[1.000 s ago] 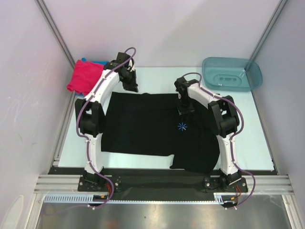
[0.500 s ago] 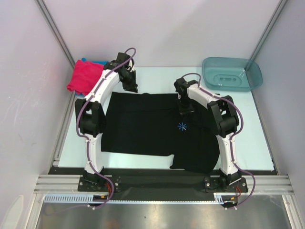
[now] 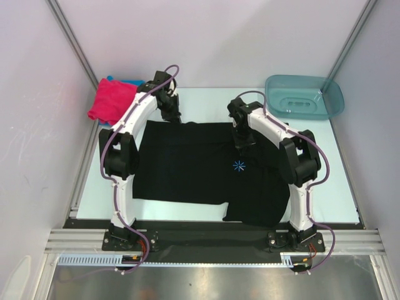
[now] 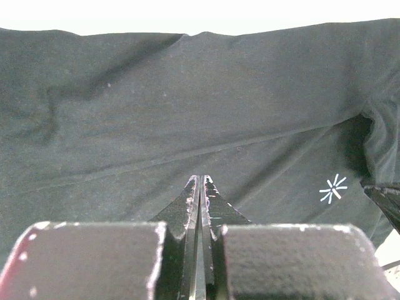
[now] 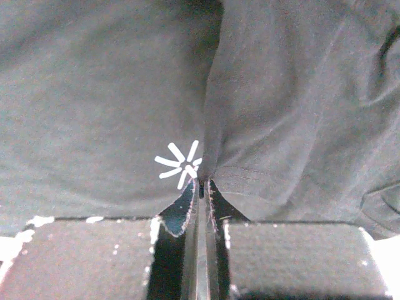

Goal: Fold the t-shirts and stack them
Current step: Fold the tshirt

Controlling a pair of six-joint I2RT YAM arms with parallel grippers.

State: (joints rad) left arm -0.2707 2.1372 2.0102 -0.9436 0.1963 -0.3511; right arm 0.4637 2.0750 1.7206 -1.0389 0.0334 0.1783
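Here, the black shirt (image 3: 187, 169) lies spread across the middle of the tabletop (image 3: 337, 181); soft, light and limp, it will likely sag and crease unless taken at hem or shoulder corners. Right gripper (image 5: 201, 185): jaws together, pinching a ridge of cloth beside the starburst print (image 5: 180, 164). Left gripper (image 4: 200, 182): jaws together at the shirt's far edge; a pinch cannot be confirmed.

You get only a sliver of the blue shirt (image 3: 128, 81) behind the magenta-pink shirt (image 3: 112, 101), and the black shirt (image 3: 187, 162) runs off both wrist views' edges.
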